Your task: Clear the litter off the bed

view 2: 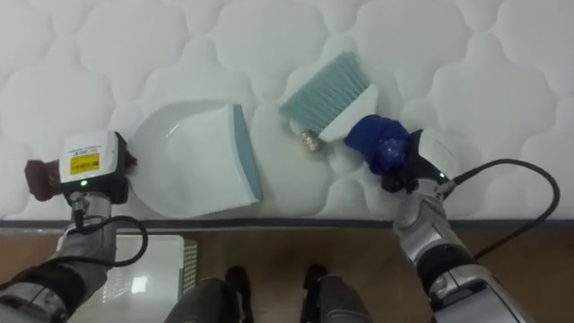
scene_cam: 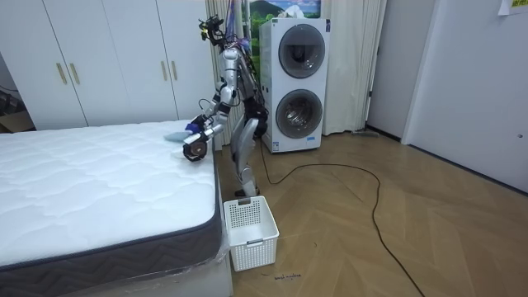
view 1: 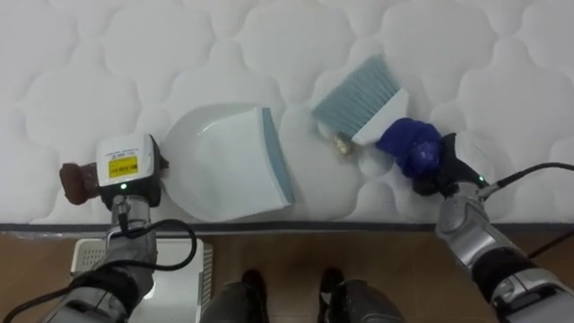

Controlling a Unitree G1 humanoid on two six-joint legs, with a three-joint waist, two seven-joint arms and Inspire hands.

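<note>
**A:** How far along is the bed?

**B:** Barely begun, I'd judge. A small brownish scrap (view 1: 341, 144) lies on the mattress (view 1: 108, 54) just beside the bristles of the brush (view 1: 363, 94). It sits between the brush and the blue-edged lip of the dustpan (view 1: 229, 161), and I see nothing in the pan. Sweeping the scrap in and emptying the pan are both left to do.

**A:** Who holds what?

**B:** The right robot hand (view 1: 435, 166) is closed around the brush's blue handle. The left robot hand (view 1: 133, 170) sits at the dustpan's rear edge, but I cannot tell whether it grips the pan (its underside is hidden).

**A:** And the surface?

**B:** It is a bare, white, quilted mattress. The dimples in the quilting could snag a scrap mid-sweep.

**A:** The room?

**B:** The robot stands at the bed's side on a wooden floor (scene_cam: 396, 231). A white slatted basket (scene_cam: 247, 231) stands by the bed's near corner. Two stacked washing machines (scene_cam: 295, 82) are behind the robot, and white wardrobe doors (scene_cam: 107, 58) stand beyond the bed.
</note>
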